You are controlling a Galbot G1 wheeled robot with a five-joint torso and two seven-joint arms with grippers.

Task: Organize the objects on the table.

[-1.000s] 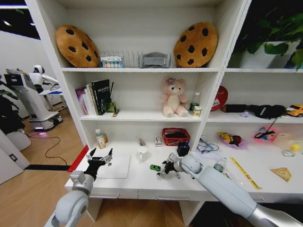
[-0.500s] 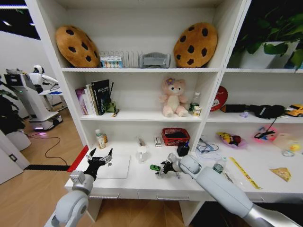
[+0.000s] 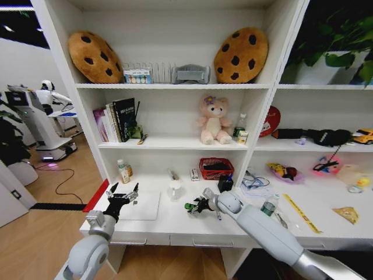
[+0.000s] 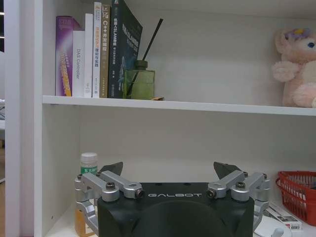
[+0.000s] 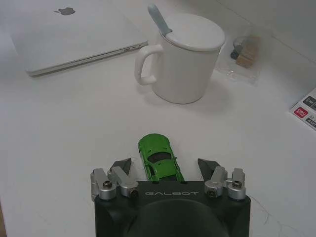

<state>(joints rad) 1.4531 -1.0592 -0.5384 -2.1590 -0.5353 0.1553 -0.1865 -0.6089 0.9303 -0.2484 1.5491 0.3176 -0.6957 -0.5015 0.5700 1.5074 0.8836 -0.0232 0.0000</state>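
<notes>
Here the right gripper (image 5: 165, 167) sat low over the white table (image 3: 175, 224), its fingers (image 5: 121, 166) spread apart with the green toy car (image 5: 158, 157) lying between them on the tabletop. In the right wrist view neither fingertip touched the car; a small gap showed on each side. In the head view the same gripper (image 3: 196, 206) reached in from the right, level with the car (image 3: 190, 206) near the middle of the desk, in front of the red basket (image 3: 216, 168).

Just beyond the car stood a white mug (image 5: 184, 63) with a lid and a pale blue spoon handle (image 5: 158, 17) sticking out. The closed silver laptop (image 5: 69, 34) lay flat on the table beside the mug, well apart from the car. A small clear packet (image 5: 242, 52) lay on the mug's other side.

The left gripper (image 3: 121, 195) hovered above the laptop (image 3: 139, 205) at the desk's left end, its fingers (image 4: 110, 168) wide open and holding nothing. Its wrist camera faced the shelving, where books (image 4: 96, 49), a green bottle with a dark stick (image 4: 139, 81) and the pink bear (image 4: 298, 69) stood on one shelf, with a small bottle (image 4: 88, 165) below.
</notes>
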